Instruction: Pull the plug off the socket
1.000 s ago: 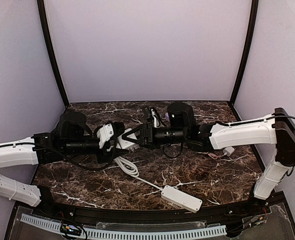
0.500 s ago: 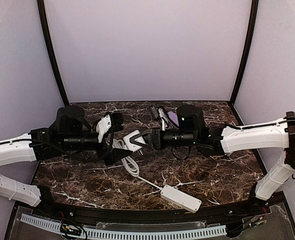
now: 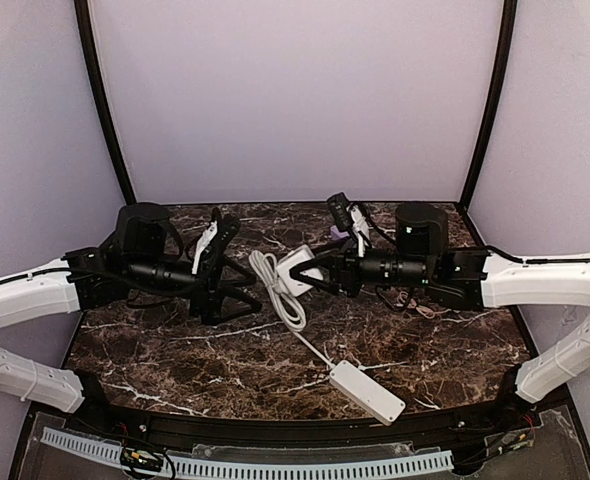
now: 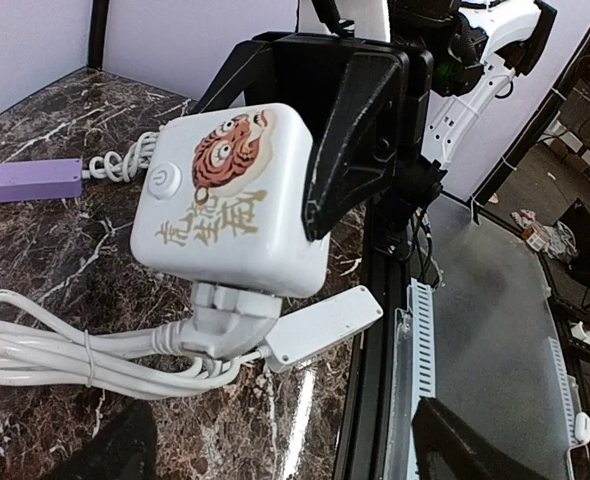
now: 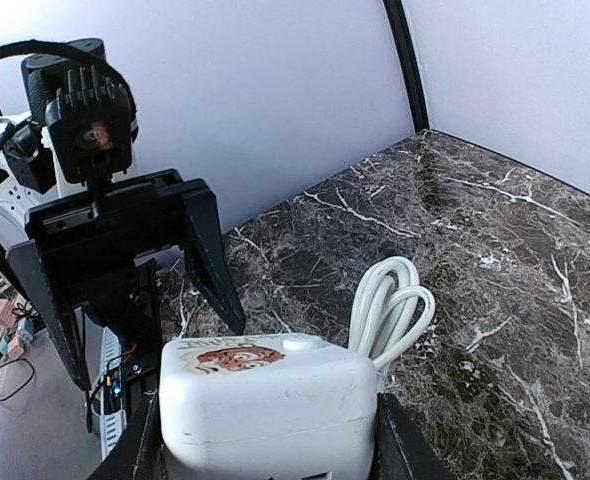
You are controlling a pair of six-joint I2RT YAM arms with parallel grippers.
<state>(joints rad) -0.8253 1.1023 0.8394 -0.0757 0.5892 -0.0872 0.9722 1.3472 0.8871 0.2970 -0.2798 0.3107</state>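
Note:
The socket [image 3: 301,268] is a white cube with a tiger print, held off the table between my right gripper's [image 3: 313,275] fingers; it fills the bottom of the right wrist view [image 5: 270,405]. In the left wrist view the plug [image 4: 230,318] sits in the underside of the socket [image 4: 230,205], its thick white cord [image 4: 45,350] bundled to the left. The cord [image 3: 283,305] runs to the long power strip [image 3: 367,391]. My left gripper [image 3: 245,288] is open and empty, a short gap left of the socket, its fingers [image 4: 465,445] spread wide.
A small purple box [image 4: 27,182] lies on the marble table behind the socket, also in the top view [image 3: 339,232]. A thin pinkish cable [image 3: 427,311] lies under the right arm. Purple walls close the back and sides.
My left gripper has opened and let go. My right gripper has carried the socket, with plug and cord, to the right.

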